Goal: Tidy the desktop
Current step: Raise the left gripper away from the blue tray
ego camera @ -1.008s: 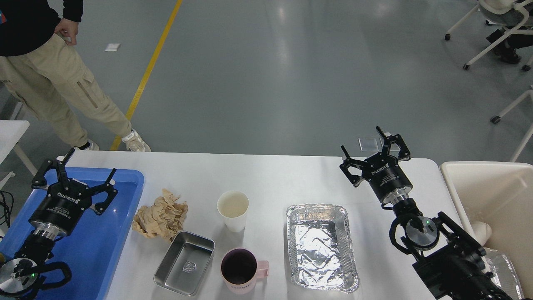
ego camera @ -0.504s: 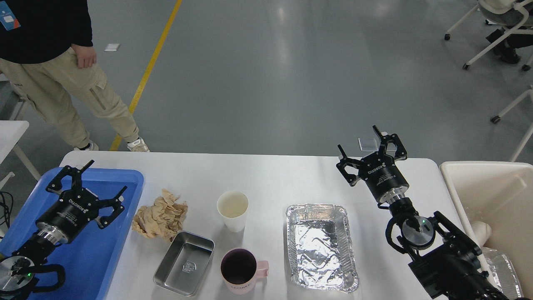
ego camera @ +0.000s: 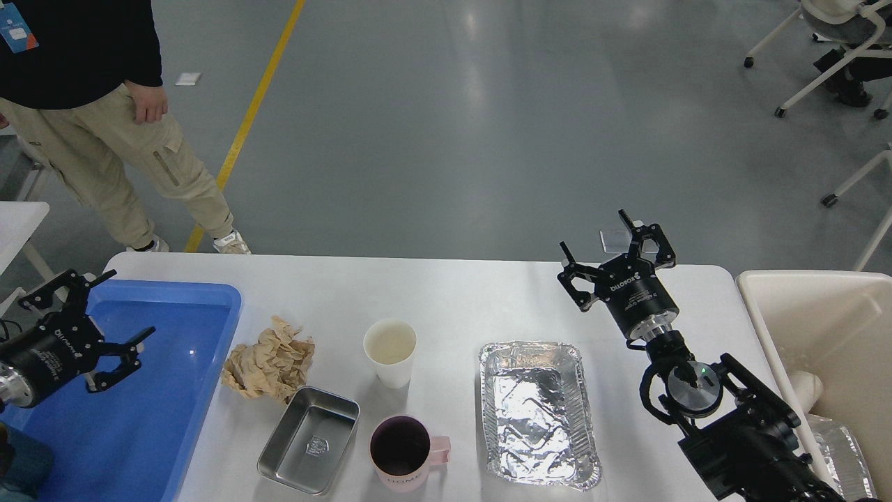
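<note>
Hovering with fingers spread and holding nothing, the left gripper (ego camera: 97,310) is hanging at frame left, the right gripper (ego camera: 599,237) over the desktop (ego camera: 453,293) upper right.

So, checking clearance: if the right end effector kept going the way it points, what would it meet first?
Probably nothing on the desktop: the right end effector points up and past the far edge, toward open floor. Depth is uncertain.

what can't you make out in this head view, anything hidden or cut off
- Pink mug: the lettering on its side is too small to read.
- Bin: the right edge cuts it off, and the right arm hides part of what lies inside.
- Left tool: open, but its arm leaves the left edge.
- Steel tray: the emblem inside is too small to read.
</note>
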